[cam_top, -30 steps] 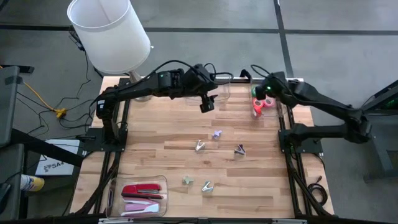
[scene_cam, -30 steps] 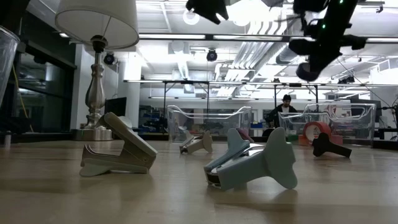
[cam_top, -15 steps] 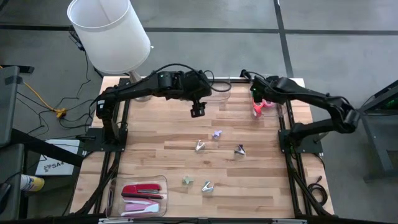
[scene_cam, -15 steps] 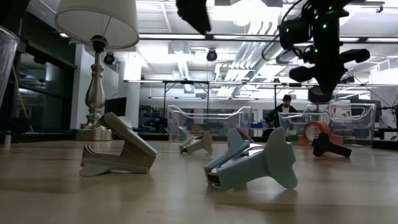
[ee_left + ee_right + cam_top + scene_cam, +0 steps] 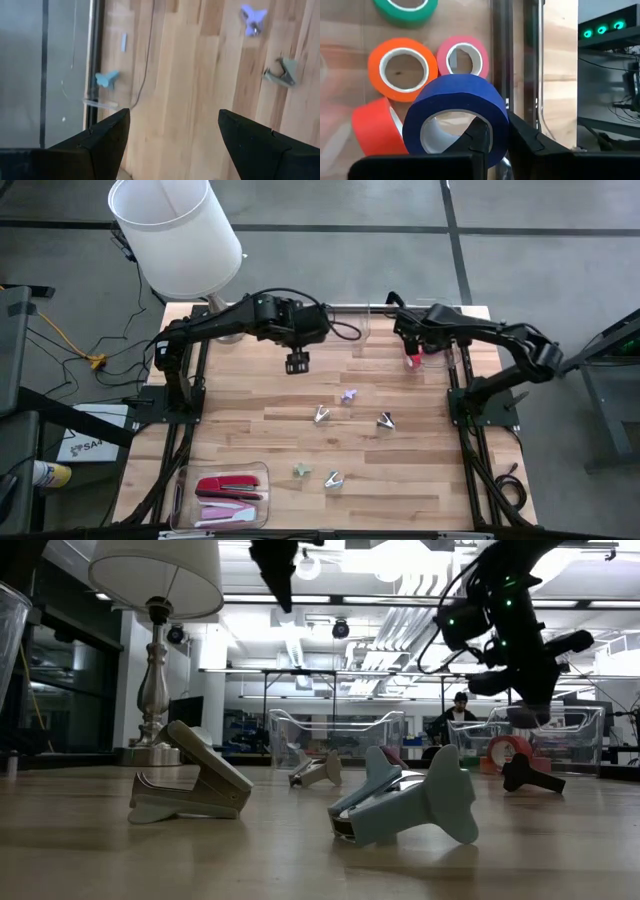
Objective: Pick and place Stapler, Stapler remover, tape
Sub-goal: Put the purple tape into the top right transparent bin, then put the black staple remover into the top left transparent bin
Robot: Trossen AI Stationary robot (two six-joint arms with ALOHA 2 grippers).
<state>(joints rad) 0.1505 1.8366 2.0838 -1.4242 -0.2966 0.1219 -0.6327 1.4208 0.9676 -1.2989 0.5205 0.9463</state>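
Note:
My right gripper is shut on a blue tape roll at the table's far right. It hangs over an orange roll, a pink roll, a green roll and a red roll, which lie in a clear bin. My left gripper hangs open above the far middle of the table, holding nothing. Staple removers, among them a purple one and a grey one, lie on the wood. Staplers lie in a clear tray at the near left. My right gripper holds the blue roll by its wall, one finger inside the ring and the other outside. The fingers come from above, slanting down. The roll is tilted, its opening toward the camera; whether it touches the rolls below, I cannot tell.
A lamp with a white shade stands at the far left corner. Another clear bin sits at the far middle. More staple removers are scattered mid-table. Bare wood lies between them and the left edge.
My left gripper has gone toward the table's left and near edges and tipped to point more steeply down, staying open. My right gripper has sunk toward the tape bin and tipped downward, still shut.

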